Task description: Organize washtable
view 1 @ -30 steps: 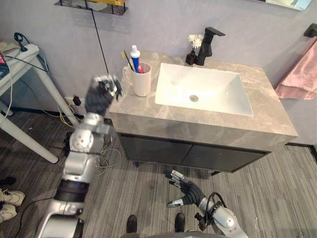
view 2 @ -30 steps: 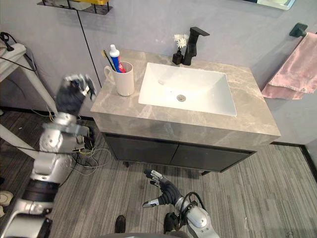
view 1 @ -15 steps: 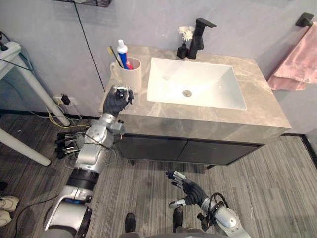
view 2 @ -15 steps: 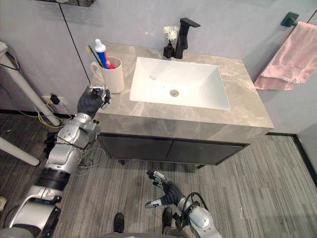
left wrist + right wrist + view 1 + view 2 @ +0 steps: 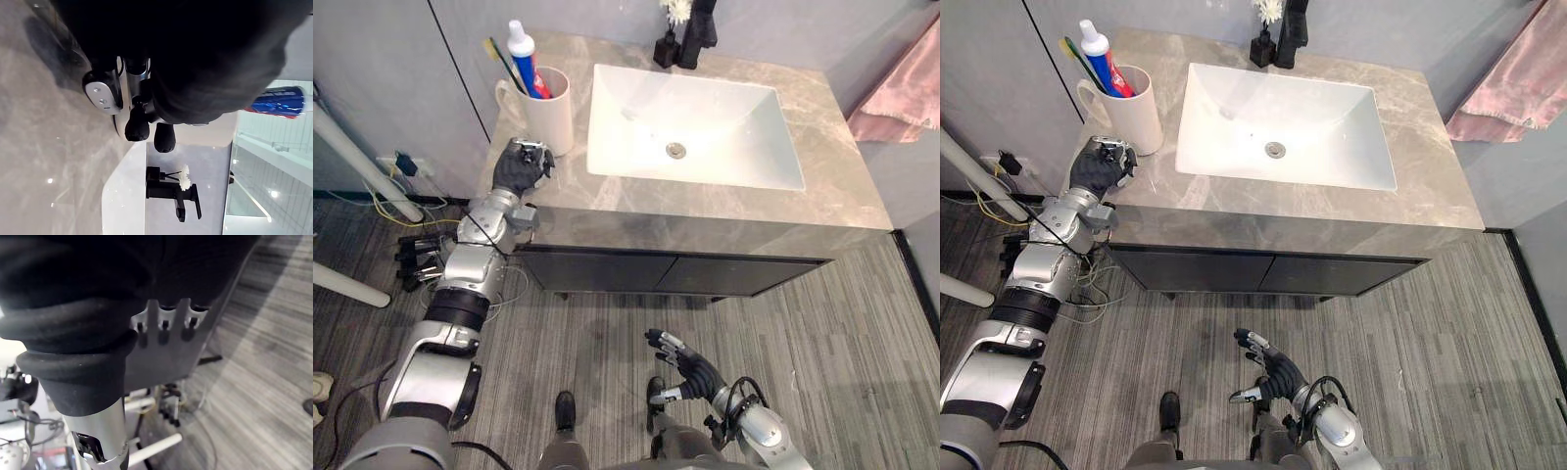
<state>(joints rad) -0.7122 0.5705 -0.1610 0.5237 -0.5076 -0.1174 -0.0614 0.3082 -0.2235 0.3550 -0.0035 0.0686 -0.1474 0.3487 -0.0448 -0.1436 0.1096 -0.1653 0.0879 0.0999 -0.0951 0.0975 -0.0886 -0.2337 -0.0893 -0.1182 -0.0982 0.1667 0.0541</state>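
Cream ceramic mug [image 5: 551,113] w/ yellow-green toothbrush [image 5: 501,64] & blue toothpaste tube [image 5: 521,61] at grey marble countertop's [image 5: 832,186] left side. Left hand [image 5: 521,168] just in front at left edge, fingers curled, gripping nothing. Right hand [image 5: 698,372] low over grey plank floor [image 5: 862,343], fingers loosely spread.

We see a veined grey stone-look countertop [image 5: 822,186] with a soft sheen, a smooth glossy white basin [image 5: 705,108], a matt cream mug [image 5: 548,117], a matt black faucet [image 5: 702,29], a pink cloth towel [image 5: 901,98] and grey wood-grain floor [image 5: 862,333].
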